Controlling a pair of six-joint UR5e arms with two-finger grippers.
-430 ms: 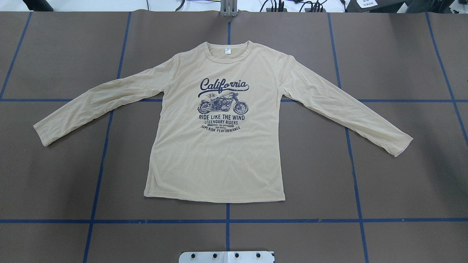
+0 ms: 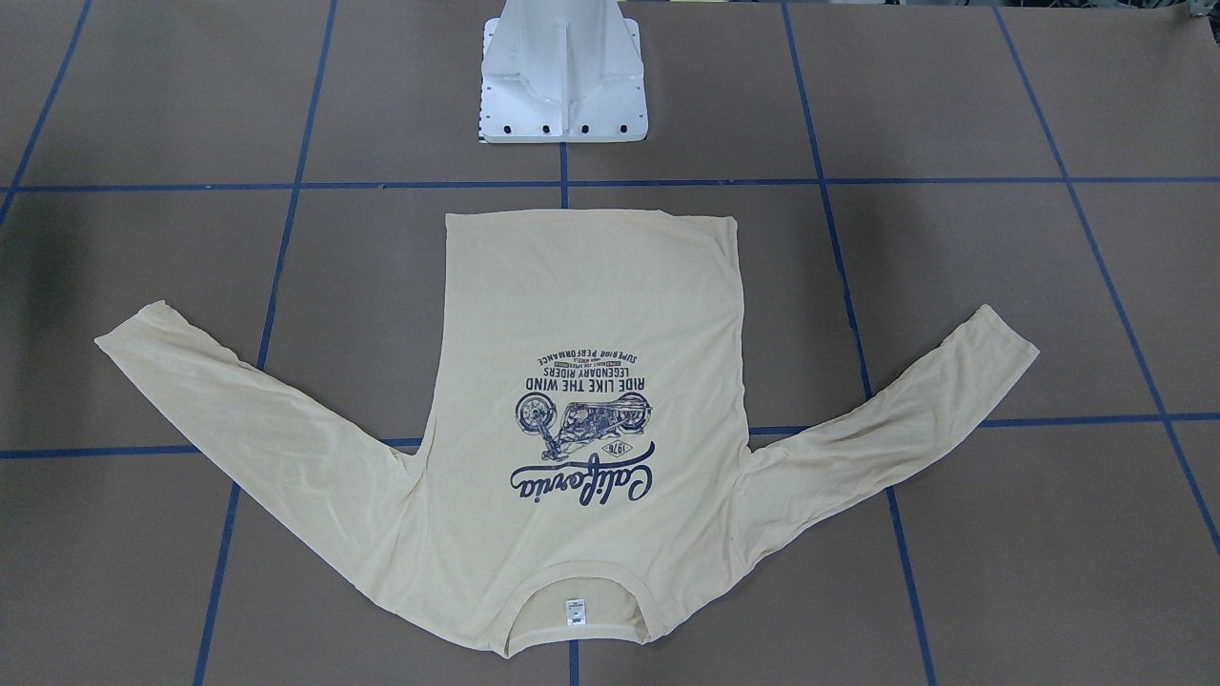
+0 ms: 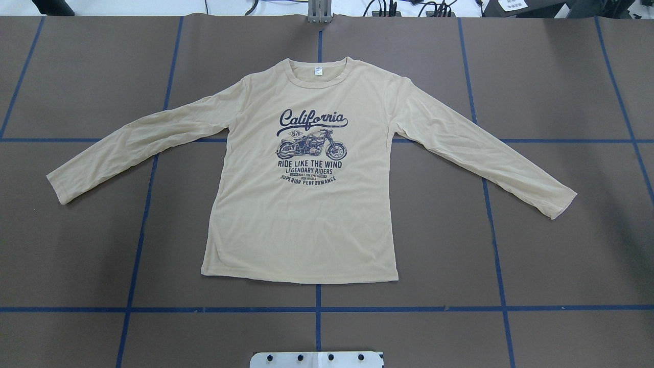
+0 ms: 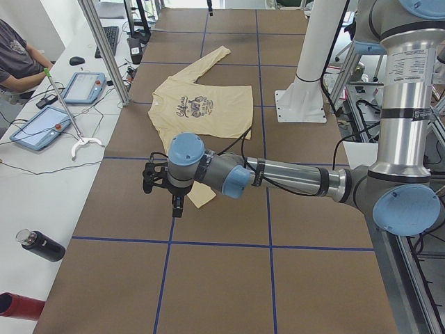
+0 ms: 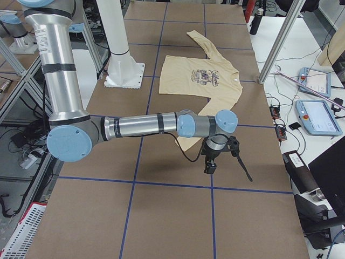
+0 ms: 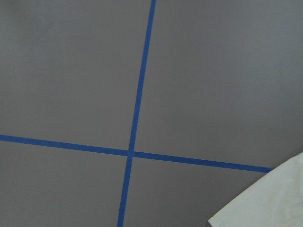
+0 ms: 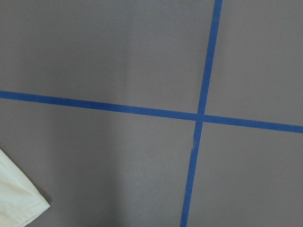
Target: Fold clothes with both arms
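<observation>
**Shirt flat on the tabletop; both end effectors open**

We find the cream-yellow long-sleeved shirt spread face up on the brown tabletop, centred in front of the white pedestal base. The hem lies toward the robot and the ribbed collar toward the far edge. The white neck label shows inside the collar. The navy "California" motorcycle print reads upright in the overhead view.

Both sleeves extend outward and slant toward the robot. The left sleeve and the right sleeve each cross the blue tape lines that divide the tabletop into a grid. The body of the shirt lies flat, with light wrinkles only.

The left arm reaches out well above the tabletop. The left end effector points down and hangs above the surface close to the left cuff. That cuff shows in the lower right corner of the left wrist view.

The right arm mirrors this pose. The right end effector hangs above the tabletop close to the right cuff, which shows in the lower left corner of the right wrist view.

Neither end effector touches the shirt. We see them in the side views only, and their fingers are spread.
</observation>
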